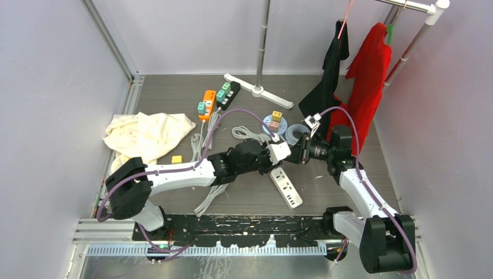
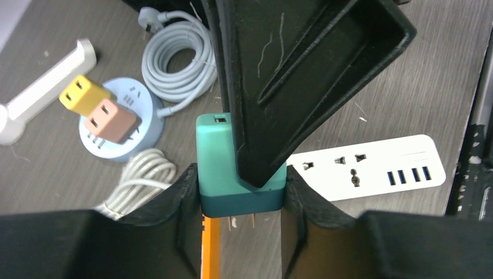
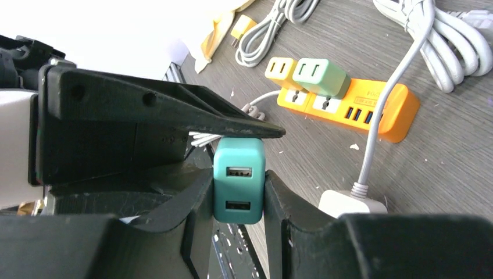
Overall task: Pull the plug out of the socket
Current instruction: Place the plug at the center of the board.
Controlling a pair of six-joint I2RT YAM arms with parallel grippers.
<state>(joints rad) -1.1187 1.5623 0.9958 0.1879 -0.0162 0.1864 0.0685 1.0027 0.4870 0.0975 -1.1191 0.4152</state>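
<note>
Left wrist view: nearest the lens is the left gripper (image 2: 239, 174), its black fingers closed in against both sides of the teal plug (image 2: 215, 151) and gripping it. The right gripper (image 2: 254, 177) lays one finger across the plug's top face. The prongs (image 2: 244, 222) stick out bare above the table, in no socket. Beyond are a white power strip (image 2: 372, 168), a round blue socket (image 2: 139, 99) carrying a yellow plug (image 2: 81, 96) and a pink plug (image 2: 110, 121), and a coiled grey cable (image 2: 180, 58). Right wrist view: the right gripper (image 3: 238, 192) is pinched nearly shut on the same teal plug (image 3: 238, 174), with two USB ports facing the lens. A left gripper finger (image 3: 174, 110) presses on it from above. Behind is an orange power strip (image 3: 383, 113) holding a green plug (image 3: 321, 77). Top view: the left gripper (image 1: 273, 152) and right gripper (image 1: 295, 152) meet mid-table, just beyond the white power strip (image 1: 286, 187). The plug is hidden between them. A cream cloth (image 1: 148, 133) lies far left.
</note>
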